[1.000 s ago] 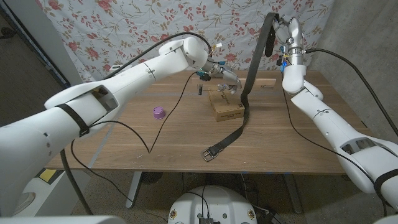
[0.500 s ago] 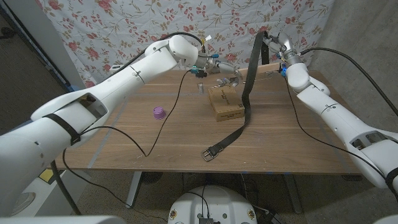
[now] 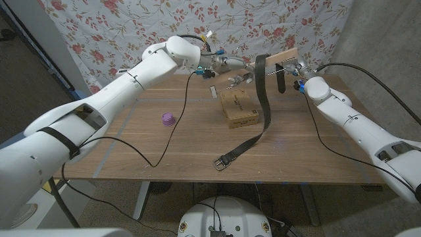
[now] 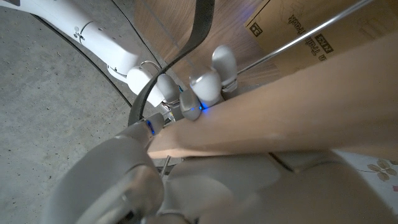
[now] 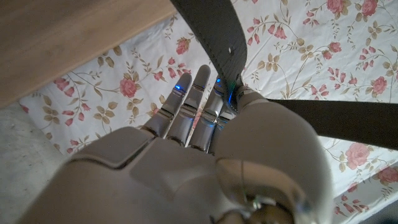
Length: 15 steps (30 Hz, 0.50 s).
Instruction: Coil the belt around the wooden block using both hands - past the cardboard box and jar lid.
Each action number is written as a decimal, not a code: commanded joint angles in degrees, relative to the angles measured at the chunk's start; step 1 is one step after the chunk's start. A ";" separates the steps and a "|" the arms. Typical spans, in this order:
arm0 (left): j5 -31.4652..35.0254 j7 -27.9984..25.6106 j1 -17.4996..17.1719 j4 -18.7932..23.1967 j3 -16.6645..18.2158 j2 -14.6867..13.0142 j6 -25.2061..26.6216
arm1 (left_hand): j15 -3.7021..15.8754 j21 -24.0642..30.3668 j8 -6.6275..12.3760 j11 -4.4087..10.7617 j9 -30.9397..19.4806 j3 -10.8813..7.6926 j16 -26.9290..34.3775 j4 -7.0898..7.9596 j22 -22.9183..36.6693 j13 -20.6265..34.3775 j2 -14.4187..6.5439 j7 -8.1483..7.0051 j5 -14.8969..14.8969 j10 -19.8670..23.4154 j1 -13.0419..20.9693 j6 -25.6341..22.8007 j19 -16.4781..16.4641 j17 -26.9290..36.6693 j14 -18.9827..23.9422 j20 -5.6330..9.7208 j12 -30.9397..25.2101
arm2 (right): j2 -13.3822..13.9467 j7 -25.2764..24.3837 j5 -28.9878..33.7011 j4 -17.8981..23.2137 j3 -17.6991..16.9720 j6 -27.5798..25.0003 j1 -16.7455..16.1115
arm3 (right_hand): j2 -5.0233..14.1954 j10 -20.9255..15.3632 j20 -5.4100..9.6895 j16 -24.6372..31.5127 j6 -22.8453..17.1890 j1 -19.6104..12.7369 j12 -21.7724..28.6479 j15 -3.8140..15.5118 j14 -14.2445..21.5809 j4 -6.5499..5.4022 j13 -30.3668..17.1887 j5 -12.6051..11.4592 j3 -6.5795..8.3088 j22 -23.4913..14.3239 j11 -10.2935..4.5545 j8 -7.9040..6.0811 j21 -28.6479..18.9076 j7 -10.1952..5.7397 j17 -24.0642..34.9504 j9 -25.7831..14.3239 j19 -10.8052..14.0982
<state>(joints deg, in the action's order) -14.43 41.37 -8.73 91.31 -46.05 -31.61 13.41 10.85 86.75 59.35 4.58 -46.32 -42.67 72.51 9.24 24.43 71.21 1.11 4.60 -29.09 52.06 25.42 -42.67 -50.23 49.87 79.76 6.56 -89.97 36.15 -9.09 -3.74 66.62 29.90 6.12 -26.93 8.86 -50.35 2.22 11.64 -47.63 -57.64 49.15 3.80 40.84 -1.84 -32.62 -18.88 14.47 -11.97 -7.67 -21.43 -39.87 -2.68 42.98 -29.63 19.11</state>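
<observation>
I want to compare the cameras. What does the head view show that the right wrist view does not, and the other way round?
Head view alone: the wooden block, cardboard box, purple lid, the belt's buckle end lying on the table, and the left hand at the block.
Right wrist view alone: the back of the right hand close up.
Both: the belt, table, floral cloth.

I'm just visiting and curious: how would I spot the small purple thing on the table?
Start at the wooden table and look toward the robot's left side, away from the cardboard box. The purple cap stands alone there beside a thin black cable, the only purple object.
</observation>
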 commanded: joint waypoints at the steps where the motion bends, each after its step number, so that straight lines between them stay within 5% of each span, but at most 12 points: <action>1: 0.18 -5.24 -0.82 2.13 1.58 -1.86 1.78 | 0.43 0.54 0.40 0.05 -0.09 -0.40 0.57 0.01 0.03 0.13 -0.04 0.38 -0.04 0.43 -0.11 -0.15 -0.05 0.35 0.19 2.06 -0.38 | 1.72 3.76 -5.90 -0.42 0.03 -2.06 -4.57 | 0.45 -0.15 3.90 0.13 -6.15 -1.11 0.12 9.25 0.58 -0.20 -0.38 -0.48 0.40 -0.14 0.64 -0.31 -0.59 -3.16 -0.12 -0.35 -0.37; 15: 6.01 -6.25 4.09 -0.02 -2.29 -0.65 7.04 | 0.44 0.81 0.66 -0.08 -0.25 -0.74 0.60 -0.07 -0.08 0.14 -0.44 0.60 0.26 0.53 -0.04 0.17 -0.12 0.30 0.09 2.03 -0.40 | 7.03 9.20 -18.69 5.30 -5.24 -3.76 -16.89 | 0.65 -0.21 3.52 0.15 -6.24 -1.62 0.42 9.12 1.16 -0.25 -0.69 -0.45 0.67 0.01 1.20 -0.45 -0.90 -2.47 -0.60 -0.88 -0.60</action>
<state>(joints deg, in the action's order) -12.24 36.43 -7.74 92.57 -46.06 -32.93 17.01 10.94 87.14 59.80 4.48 -46.48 -43.11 72.95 9.16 24.47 71.22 1.10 4.61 -29.09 52.14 25.42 -42.63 -50.23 50.03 79.65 6.56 -89.88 39.75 -3.51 -13.86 68.55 28.03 3.21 -35.60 9.01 -50.66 2.53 11.65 -48.16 -58.38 49.17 4.22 41.65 -2.06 -33.08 -19.11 14.69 -11.98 -6.72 -21.48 -40.31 -2.16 42.45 -30.17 18.80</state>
